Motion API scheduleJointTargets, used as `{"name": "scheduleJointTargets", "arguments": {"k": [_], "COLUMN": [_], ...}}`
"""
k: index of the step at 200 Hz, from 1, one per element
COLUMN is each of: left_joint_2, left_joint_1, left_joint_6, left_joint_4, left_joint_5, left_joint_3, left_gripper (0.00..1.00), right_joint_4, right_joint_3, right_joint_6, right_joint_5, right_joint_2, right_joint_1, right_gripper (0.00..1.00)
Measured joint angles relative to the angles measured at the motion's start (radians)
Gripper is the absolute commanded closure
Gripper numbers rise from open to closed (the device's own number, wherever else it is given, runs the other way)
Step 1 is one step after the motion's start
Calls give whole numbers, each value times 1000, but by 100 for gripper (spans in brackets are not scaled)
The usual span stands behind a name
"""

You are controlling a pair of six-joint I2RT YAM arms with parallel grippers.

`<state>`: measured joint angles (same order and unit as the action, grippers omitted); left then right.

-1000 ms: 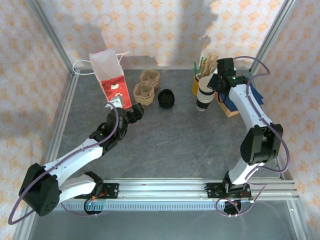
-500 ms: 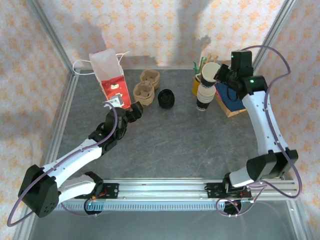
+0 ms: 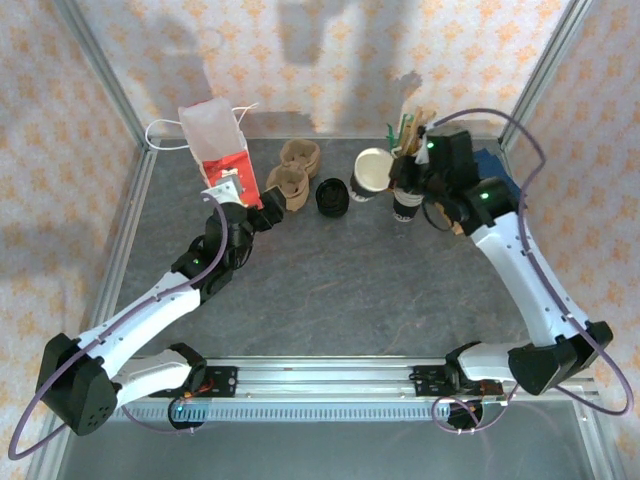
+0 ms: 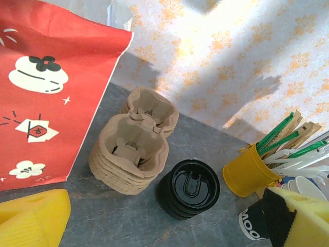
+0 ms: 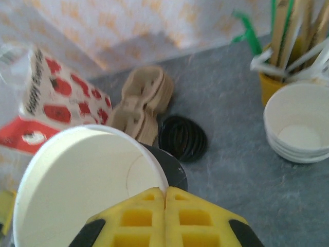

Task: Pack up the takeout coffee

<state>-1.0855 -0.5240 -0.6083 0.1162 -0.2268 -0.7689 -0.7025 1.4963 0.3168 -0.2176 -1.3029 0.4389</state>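
**Right gripper pinches the paper cup; left gripper empty beside the carriers**

In the top view, the right gripper [image 3: 392, 182] and its wrist cover the upper part of the stack of white cups [image 3: 405, 207], so the number of cups cannot be counted. In the right wrist view, the dark lower body of the paper cup [image 3: 373, 170] shows as a thin strip under the white rim. In the left wrist view, the red bag [image 4: 46, 98] is cut by the picture edge. There also a dark cup wall with letters at the bottom is half covered by one yellow pad, and the word cannot be read.

The middle and near part of the grey table [image 3: 350, 290] is bare and gives wide room. The things crowd along the far side: the bag, the cup carriers [image 3: 290, 180], the pile of black lids [image 3: 332, 197], the stack and the yellow holder [image 4: 247, 175] with sticks.

The right jaws are closed on the rim of the paper cup, with the pads meeting at its wall. The cup hangs tilted, mouth open, above the table between the lids and the stack.

The left gripper [image 3: 265, 218] is just beside the carriers. Its fingers [image 4: 31, 218] stand wide apart and hold nothing.
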Motion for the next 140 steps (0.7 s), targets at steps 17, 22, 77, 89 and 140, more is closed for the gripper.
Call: {"name": "scheduleJointTargets", "arguments": {"k": [17, 22, 77, 89, 140], "left_joint_2": [9, 14, 92, 107, 138], "left_joint_1": [0, 1, 65, 75, 87], "left_joint_6": [1, 1, 5, 5, 5], "left_joint_4": [-19, -28, -78, -82, -102], "left_joint_5": [-26, -35, -81, -89, -96], "left_joint_3": [0, 0, 1, 5, 37], "left_gripper": [3, 3, 3, 3, 3], "right_joint_4": [26, 32, 167, 192, 262], "right_joint_3": [-83, -103, -267, -282, -299], "right_joint_6": [0, 0, 29, 40, 70], "right_joint_5": [26, 35, 62, 67, 103], "right_joint_2": [-5, -9, -81, -108, -210], "right_joint_1": [72, 93, 260, 287, 364], "right_gripper": [100, 100, 100, 100, 100]}}
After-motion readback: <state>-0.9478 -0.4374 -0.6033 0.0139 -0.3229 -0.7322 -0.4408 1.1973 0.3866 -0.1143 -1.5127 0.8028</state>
